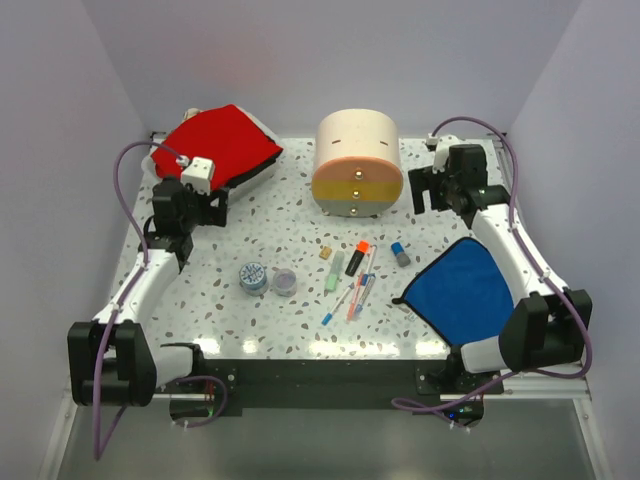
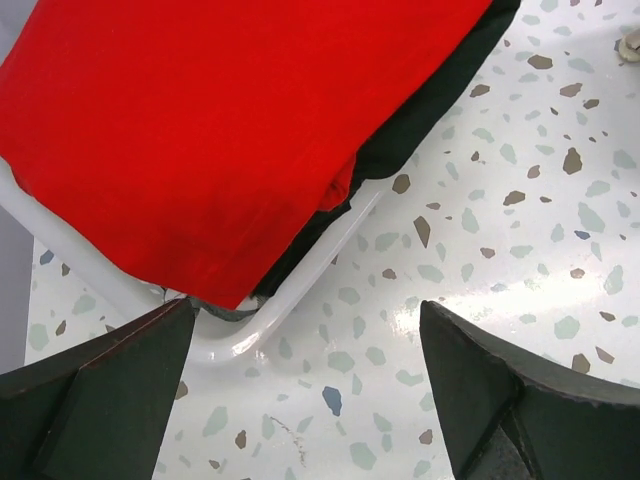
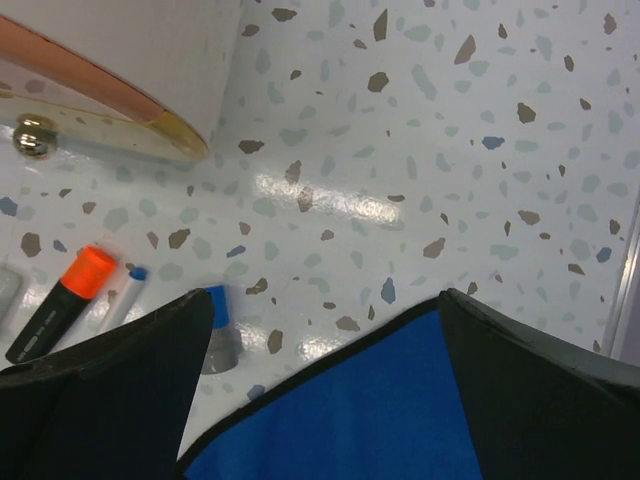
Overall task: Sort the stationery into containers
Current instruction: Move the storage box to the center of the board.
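The stationery lies mid-table: an orange-black highlighter (image 1: 357, 258), a pale green marker (image 1: 333, 278), thin pens (image 1: 352, 297), a blue-patterned tape roll (image 1: 253, 277), a purple roll (image 1: 284, 281), a tan cube (image 1: 325, 253) and a blue-grey stub (image 1: 401, 253). The cream drum (image 1: 358, 160) stands at the back. The white case with a red top (image 1: 222, 145) is at the back left. My left gripper (image 1: 213, 205) is open and empty, just short of the case's white rim (image 2: 290, 290). My right gripper (image 1: 422, 192) is open and empty beside the drum, above the stub (image 3: 218, 330) and highlighter (image 3: 60, 300).
A flat blue cloth (image 1: 462, 290) lies at the right, under my right arm, and shows between the right fingers (image 3: 350, 410). The drum's yellow drawer has a small knob (image 3: 33, 135). White walls close the back and sides.
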`<state>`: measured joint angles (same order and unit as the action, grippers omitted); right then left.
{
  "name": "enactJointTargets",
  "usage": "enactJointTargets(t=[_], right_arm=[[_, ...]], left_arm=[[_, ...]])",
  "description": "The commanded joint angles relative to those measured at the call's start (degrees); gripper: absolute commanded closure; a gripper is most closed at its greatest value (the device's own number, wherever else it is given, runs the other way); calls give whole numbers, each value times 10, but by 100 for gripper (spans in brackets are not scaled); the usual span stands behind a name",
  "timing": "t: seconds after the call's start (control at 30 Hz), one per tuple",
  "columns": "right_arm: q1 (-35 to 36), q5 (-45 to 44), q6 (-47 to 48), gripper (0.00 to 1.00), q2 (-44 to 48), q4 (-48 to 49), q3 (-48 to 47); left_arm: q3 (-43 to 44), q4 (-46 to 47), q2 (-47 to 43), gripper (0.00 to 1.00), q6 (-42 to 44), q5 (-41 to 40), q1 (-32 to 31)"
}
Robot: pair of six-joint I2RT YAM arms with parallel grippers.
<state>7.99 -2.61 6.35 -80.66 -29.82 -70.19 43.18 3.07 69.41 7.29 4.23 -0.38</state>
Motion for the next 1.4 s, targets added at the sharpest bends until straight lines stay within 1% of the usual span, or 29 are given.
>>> enactJointTargets(t=[0.0,0.03,0.07,0.1,0.13,0.2,0.23,0.27,0.33,0.43,0.47,0.53,0.57,0.63,0.67,0.7,0.73,0.77,0.8,0.83,0.9,0.93,1.07,1.1,1.17,1.3,1.37], right_arm=[[2,80,-10,1,35,-16,-25],[6,119,-13,1,51,-7,-6],[12,113,-41,1,69,10,10],[23,94,-60,1,108,58,29],[53,50,-92,1,121,77,60],[96,5,-128,1,132,100,71],[134,-11,-139,2,127,100,66],[148,-26,-161,3,120,100,61],[177,-40,-173,6,107,104,58],[192,-28,-157,10,102,151,86],[193,-29,-145,12,97,157,87],[192,-39,-137,13,88,159,81],[192,-42,-133,16,83,161,79],[192,-49,-131,22,80,166,74],[192,-52,-135,31,75,166,73],[192,-73,-138,37,73,170,74],[192,-85,-143,54,70,172,74],[191,-98,-158,63,64,173,74],[191,-110,-165,70,59,172,72],[191,-115,-171,87,54,168,66],[190,-115,-182,98,33,159,55],[188,-115,-193,100,29,162,52],[186,-121,-207,100,2,181,45],[184,-130,-208,100,-4,187,42],[178,-145,-209,100,-20,194,32],[135,-145,-237,100,-48,184,9],[120,-144,-245,100,-58,184,6]], left_arm=[[19,6,-15,0,0,17,-3],[16,16,-15,0,-3,7,-8],[13,22,-14,0,-4,-3,-22],[11,28,-14,0,-10,-18,-31],[7,43,-13,0,-15,-40,-54],[2,58,-9,0,-30,-69,-75],[2,68,-9,0,-37,-82,-85],[2,69,-7,0,-43,-78,-99],[10,68,3,0,-55,-56,-111],[15,76,20,3,-67,-28,-115],[15,81,26,4,-68,-18,-115],[20,97,51,12,-68,1,-116],[23,103,62,22,-69,8,-116],[38,123,97,34,-68,44,-117],[43,134,109,58,-68,58,-117],[47,147,133,77,-87,71,-117],[60,166,145,95,-89,88,-123],[70,171,158,100,-93,92,-125],[80,174,183,100,-96,98,-128],[100,177,194,100,-98,118,-131],[129,185,225,100,-112,134,-135],[139,187,237,100,-115,140,-141],[197,196,295,100,-121,148,-162],[222,195,320,100,-124,148,-166],[245,196,344,100,-129,150,-175],[295,200,396,100,-121,147,-194],[307,200,407,100,-125,144,-204]])
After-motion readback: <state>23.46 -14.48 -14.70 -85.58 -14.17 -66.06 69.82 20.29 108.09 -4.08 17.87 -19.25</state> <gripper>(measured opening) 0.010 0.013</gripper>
